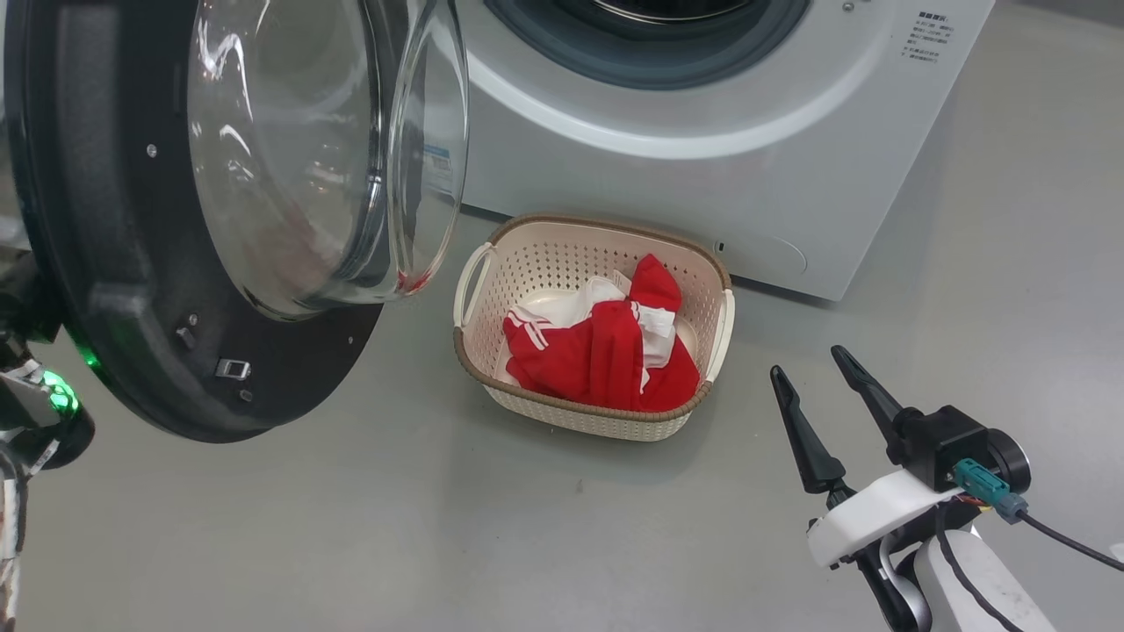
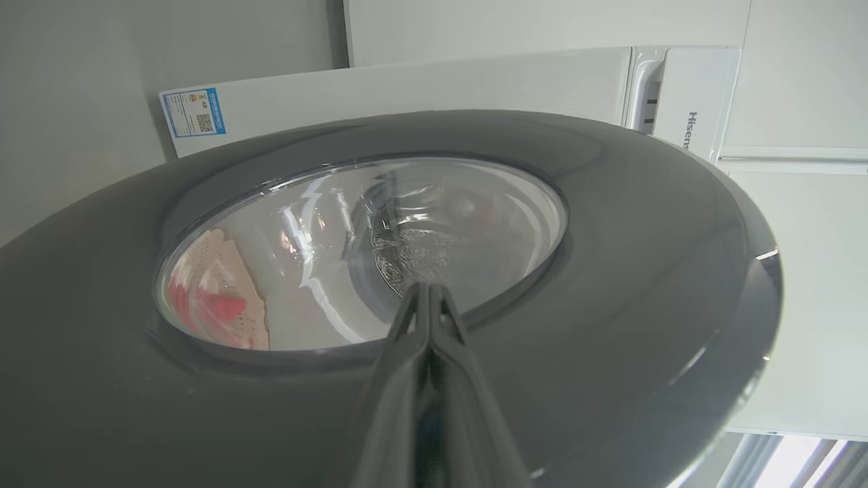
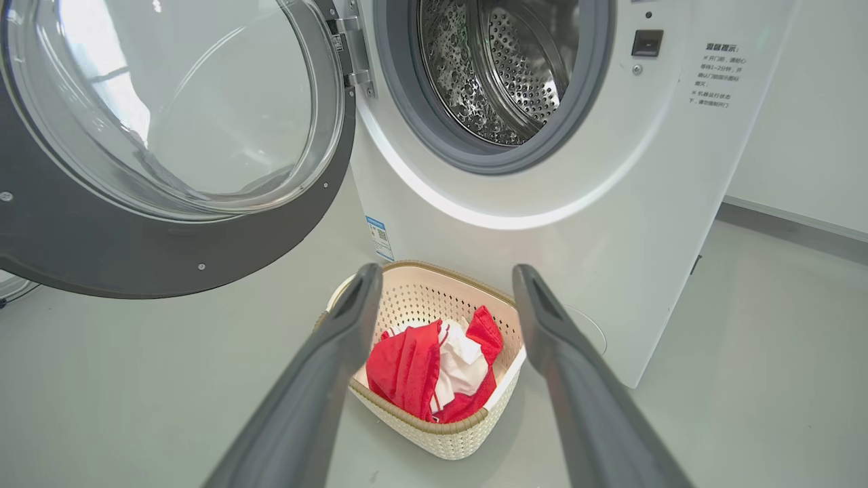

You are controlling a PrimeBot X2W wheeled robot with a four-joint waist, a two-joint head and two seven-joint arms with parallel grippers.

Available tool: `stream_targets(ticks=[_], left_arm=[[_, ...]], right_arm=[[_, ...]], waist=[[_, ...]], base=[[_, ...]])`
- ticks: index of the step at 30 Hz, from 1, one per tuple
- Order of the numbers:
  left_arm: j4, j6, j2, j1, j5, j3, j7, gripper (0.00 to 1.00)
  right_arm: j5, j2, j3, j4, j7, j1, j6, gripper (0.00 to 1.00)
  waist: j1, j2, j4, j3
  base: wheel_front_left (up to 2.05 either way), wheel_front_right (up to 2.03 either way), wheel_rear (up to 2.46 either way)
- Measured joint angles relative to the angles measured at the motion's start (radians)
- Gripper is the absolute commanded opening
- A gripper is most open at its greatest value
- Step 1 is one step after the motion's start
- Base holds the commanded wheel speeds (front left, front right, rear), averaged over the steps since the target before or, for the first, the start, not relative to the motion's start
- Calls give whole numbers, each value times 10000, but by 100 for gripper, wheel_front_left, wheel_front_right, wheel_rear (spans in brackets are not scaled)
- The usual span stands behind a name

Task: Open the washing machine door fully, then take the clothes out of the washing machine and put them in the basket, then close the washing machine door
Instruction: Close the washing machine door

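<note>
**Step in hand.** The red-and-white clothes (image 1: 606,355) lie heaped in the basket (image 1: 562,230), at the centre of the head view. In the right wrist view the steel drum (image 3: 502,74) shows bare metal with no fabric in the part visible. Judgement: unloading is done and only the closing of the washing machine door (image 1: 105,263) is left.

**Grippers.** The left gripper (image 2: 427,290) has its fingers pressed together and holds nothing. It points at the door's glossy outer face, at the 6 o'clock edge of the glass bowl (image 2: 366,251). Contact cannot be confirmed. The right gripper (image 1: 808,362) is at 4 o'clock in the head view, with jaws spread wide and empty, well apart from the basket.

**Next move.** Judgement: a steady push on the outer face, swinging the door about its hinge (image 3: 352,54) toward the grey gasket (image 3: 407,115) until it latches.

**Edges and room.**
- The door stands at 9 to 10 o'clock and the washing machine (image 1: 702,158) at 12 to 1 o'clock.
- The bowl's bulge sits near the basket's 9 o'clock handle.
- In the right wrist view the door's lower rim looks higher than the basket rim, so it probably passes over. Clearance is uncertain.
- The floor (image 1: 351,527) from 5 to 8 o'clock is open.
</note>
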Motion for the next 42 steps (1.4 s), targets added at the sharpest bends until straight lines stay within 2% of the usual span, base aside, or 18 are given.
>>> stream_targets(ticks=[9,22,28,42], left_arm=[[-604,-100,-174,668,-1093,-102,1946,0],[-1526,-309,-514,1248,-1574,-328,3139,0],[-1866,-470,-690,1413,-1651,-364,3281,0],[-2504,-464,-861,1626,-1664,-263,3057,0]], right_arm=[[92,180,77,107,0,1,2,100],[178,284,92,207,0,-1,0,100],[222,314,75,261,0,-1,0,100],[288,508,79,194,0,-59,-84,100]], waist=[[0,0,-288,-197],[0,0,-931,-367],[0,0,-1298,-457],[0,0,-2552,-416]], base=[[0,0,0],[0,0,0],[0,0,0],[0,0,0]])
